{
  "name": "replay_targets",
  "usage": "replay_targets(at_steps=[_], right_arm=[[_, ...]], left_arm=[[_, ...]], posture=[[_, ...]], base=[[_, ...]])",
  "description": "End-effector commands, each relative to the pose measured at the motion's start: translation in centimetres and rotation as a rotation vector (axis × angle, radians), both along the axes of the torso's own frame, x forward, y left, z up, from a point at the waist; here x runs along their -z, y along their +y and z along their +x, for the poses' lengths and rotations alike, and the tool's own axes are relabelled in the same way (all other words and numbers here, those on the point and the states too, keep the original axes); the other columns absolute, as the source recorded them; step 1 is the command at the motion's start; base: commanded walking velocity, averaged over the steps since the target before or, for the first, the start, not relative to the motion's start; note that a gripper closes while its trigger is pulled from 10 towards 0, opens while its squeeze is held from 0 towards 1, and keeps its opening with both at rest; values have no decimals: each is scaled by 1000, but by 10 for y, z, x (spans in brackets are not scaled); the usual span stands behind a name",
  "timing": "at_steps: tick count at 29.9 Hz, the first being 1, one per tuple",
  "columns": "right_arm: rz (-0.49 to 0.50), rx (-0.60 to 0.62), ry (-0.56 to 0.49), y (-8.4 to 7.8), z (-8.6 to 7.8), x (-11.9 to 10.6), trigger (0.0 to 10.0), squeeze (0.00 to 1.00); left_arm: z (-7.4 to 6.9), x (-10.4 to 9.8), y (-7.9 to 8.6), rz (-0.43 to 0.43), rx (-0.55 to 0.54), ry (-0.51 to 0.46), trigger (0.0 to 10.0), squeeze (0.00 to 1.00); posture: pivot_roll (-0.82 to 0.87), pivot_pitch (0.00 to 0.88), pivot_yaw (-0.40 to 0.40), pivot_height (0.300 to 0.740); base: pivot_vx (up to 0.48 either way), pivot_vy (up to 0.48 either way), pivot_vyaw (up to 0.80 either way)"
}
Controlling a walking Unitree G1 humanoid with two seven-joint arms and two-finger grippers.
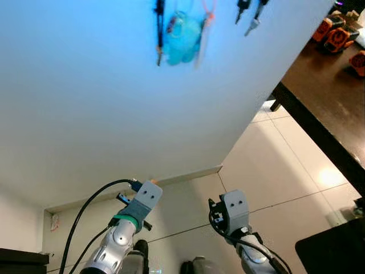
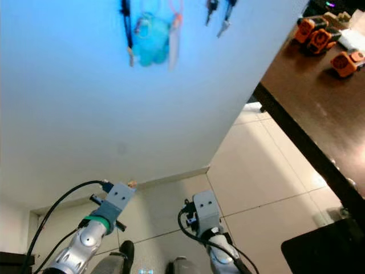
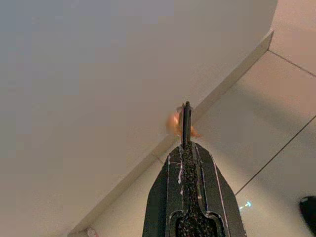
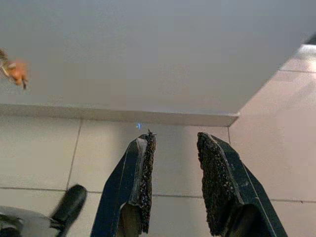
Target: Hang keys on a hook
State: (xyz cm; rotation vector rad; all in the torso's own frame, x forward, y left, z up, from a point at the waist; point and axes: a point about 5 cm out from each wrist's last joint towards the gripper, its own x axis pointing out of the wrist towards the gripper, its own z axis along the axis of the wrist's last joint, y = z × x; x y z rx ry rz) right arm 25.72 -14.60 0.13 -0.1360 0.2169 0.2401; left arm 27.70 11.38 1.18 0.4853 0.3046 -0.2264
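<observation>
Your left hand [image 3: 185, 111] is pinched closed on a small orange thing [image 3: 174, 123], mostly hidden behind the fingers, too blurred for you to tell its axis. Your right hand [image 4: 175, 140] hangs parted, empty, over the floor [image 4: 44, 148]. Keys [image 1: 251, 14] and a blue toy [image 1: 182, 34] hang lengthwise down the wall [image 1: 85, 114]; a dark table [image 1: 325, 91] stands right.

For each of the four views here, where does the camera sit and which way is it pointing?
Left eye: head, facing the white wall with hanging keys; both arms low.
Right eye: same scene, table at right.
Left wrist: along the left gripper, shut on a small orange thing, toward the baseboard.
Right wrist: along the open right gripper, toward wall and floor.
Shared: wall, tiled floor.
</observation>
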Motion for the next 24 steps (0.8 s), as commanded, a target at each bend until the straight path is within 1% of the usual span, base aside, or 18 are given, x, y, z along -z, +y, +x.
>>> replay_targets(at_steps=[1,15,16,19,20,21,22,24], right_arm=[[-7,17,32,-6,-8,8,10000,0],[-8,18,26,-6,-8,9,10000,0],[13,18,17,-5,-7,7,10000,0],[28,15,9,-4,-6,6,10000,0],[-27,5,13,-5,-5,6,10000,0],[-73,2,4,-6,-5,6,10000,0],[-73,2,4,-6,-5,6,10000,0],[-118,21,-16,-9,-2,4,10000,0]], left_arm=[[-7,7,-2,8,11,19,10000,0],[-6,8,-2,11,7,4,10000,0],[-6,8,-3,10,7,4,10000,0],[-5,8,-2,7,2,6,10000,0],[-3,5,-2,-8,-13,-3,10000,0],[1,-2,-2,-28,-32,-39,10000,0],[1,-2,-2,-28,-32,-39,10000,0],[10,-18,-4,-89,-67,-117,10000,0]], posture=[[-60,173,-24,740],[-61,173,-23,740],[-61,173,-23,740],[-61,173,-23,740],[-61,173,-23,740],[-61,173,-23,740],[-61,173,-23,740],[-59,174,-24,740]], base=[[0,-405,0],[0,-416,0],[0,-401,0],[0,-361,0],[0,0,0],[0,0,800],[0,0,800],[0,0,800]])
